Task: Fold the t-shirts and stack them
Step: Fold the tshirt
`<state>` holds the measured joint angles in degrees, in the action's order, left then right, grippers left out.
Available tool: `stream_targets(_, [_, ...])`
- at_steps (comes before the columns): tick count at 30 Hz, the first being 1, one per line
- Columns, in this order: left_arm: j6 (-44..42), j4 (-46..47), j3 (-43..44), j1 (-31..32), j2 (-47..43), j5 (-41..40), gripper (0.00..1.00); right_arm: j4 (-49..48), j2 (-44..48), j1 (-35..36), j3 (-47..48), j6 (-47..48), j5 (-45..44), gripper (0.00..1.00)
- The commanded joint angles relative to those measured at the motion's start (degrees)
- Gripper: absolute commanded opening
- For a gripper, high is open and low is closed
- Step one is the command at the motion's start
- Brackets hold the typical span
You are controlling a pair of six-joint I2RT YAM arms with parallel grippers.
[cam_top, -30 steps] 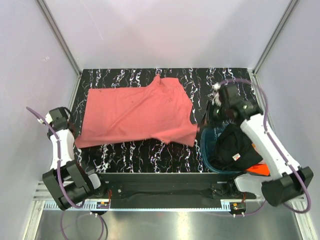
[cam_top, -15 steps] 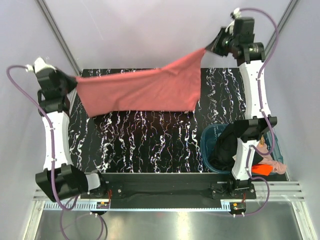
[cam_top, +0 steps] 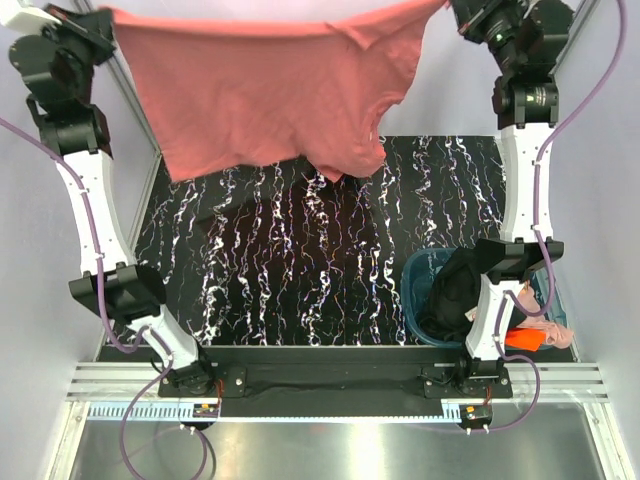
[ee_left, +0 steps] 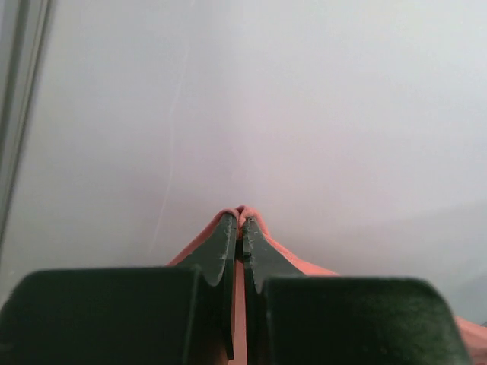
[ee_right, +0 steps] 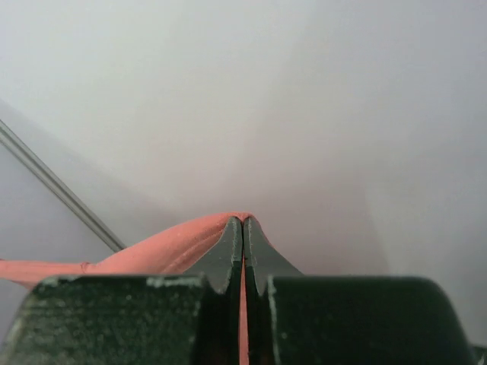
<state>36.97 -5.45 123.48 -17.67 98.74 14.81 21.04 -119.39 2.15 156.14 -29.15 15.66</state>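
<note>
The black marbled desk (cam_top: 300, 290) fills the floor of the white-walled cell. The middle of it carries only the shadow of the cloth above.

High over its far half hangs the large salmon-red t-shirt (cam_top: 260, 90). It is stretched wide between the two arms and lifted wholly off the desk. Its top edge runs nearly level along the upper border of the top view. Its lower hem sags on the left, and a bunched fold droops lowest near the centre right.

Both arms stand tall and almost fully extended, the left arm (cam_top: 85, 190) at the left edge and the right arm (cam_top: 520, 180) at the right.

At the near right corner of the desk sits the round teal basket (cam_top: 413, 285). A black t-shirt (cam_top: 450, 295) is heaped in it and spills over its rim. In the basket, toward its right edge, lie a pale pink t-shirt (cam_top: 545, 328) and a smaller patch of an orange t-shirt (cam_top: 522, 340), both partly hidden by the right arm's base.

The left tool (ee_left: 237, 219) is clenched on a pinch of the salmon-red cloth, which peeks out above its tips. The right tool (ee_right: 243, 223) is likewise clamped tight on another corner of the same t-shirt.
</note>
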Motion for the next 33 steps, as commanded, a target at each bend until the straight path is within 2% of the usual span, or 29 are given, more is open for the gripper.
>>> stream_targets(1, [6.26,7.21,9.04,-3.33,2.15,0.66,0.00,-12.68,3.46,-1.80,3.38,-3.28,-3.18,0.00])
stream_targets(5, [11.45,9.14,11.96,-5.97,1.12,1.54,0.00,-12.95,6.96,-3.73,2.78,-3.02,-4.06,0.00])
stream_targets(12, [9.01,9.94,3.18,-6.67,-11.97,0.31,0.00,-12.95,15.76,-3.73,-2.94,-2.23,-3.09,0.00])
stream_targets(16, [8.03,10.46,0.80,-6.68,-14.10,-1.27,0.00,-15.14,17.62,-3.73,-5.14,-1.53,-3.27,0.00])
stream_targets(22, [11.98,14.76,3.95,-6.76,-8.24,-2.77,0.00,-19.27,12.53,-3.73,-1.28,-1.97,-5.10,0.00])
stream_targets(27, [16.28,16.70,15.11,-6.76,1.70,-4.08,0.00,-24.63,4.79,-4.00,4.35,-2.67,-8.70,0.00])
stream_targets(33, [20.07,22.50,19.25,-6.50,8.39,-8.12,0.00,-30.26,-1.10,-4.35,6.46,-5.74,-12.05,0.00])
